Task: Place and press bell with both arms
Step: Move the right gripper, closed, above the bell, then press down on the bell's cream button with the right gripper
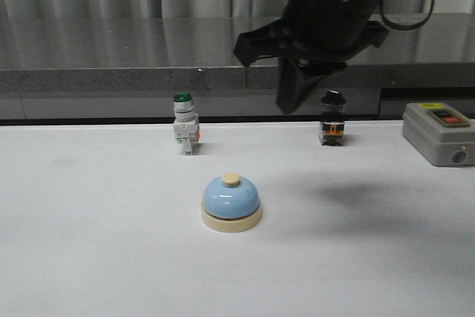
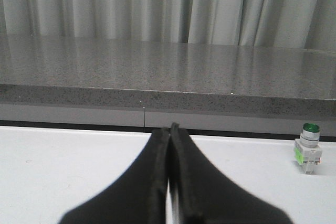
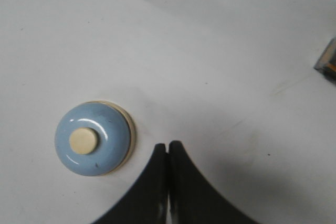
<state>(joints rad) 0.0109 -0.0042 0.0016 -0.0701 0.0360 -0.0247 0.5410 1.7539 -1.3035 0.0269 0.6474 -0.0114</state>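
Note:
The bell (image 1: 231,198), a light-blue dome with a cream base and cream button, stands upright on the white table near the middle. In the right wrist view the bell (image 3: 107,129) lies just beside my right gripper (image 3: 167,146). That gripper is shut and empty and hangs above the table, apart from the bell. In the front view my right gripper (image 1: 291,103) points down from the black arm, high and behind the bell to its right. My left gripper (image 2: 170,128) is shut and empty, well above the table and facing the back ledge. It does not show in the front view.
A green-capped white switch (image 1: 185,128) stands behind the bell and also shows in the left wrist view (image 2: 310,148). A black-capped switch (image 1: 332,120) stands at the back right. A grey box with red and black buttons (image 1: 439,133) is at the far right. A grey stone ledge (image 1: 111,57) runs along the back.

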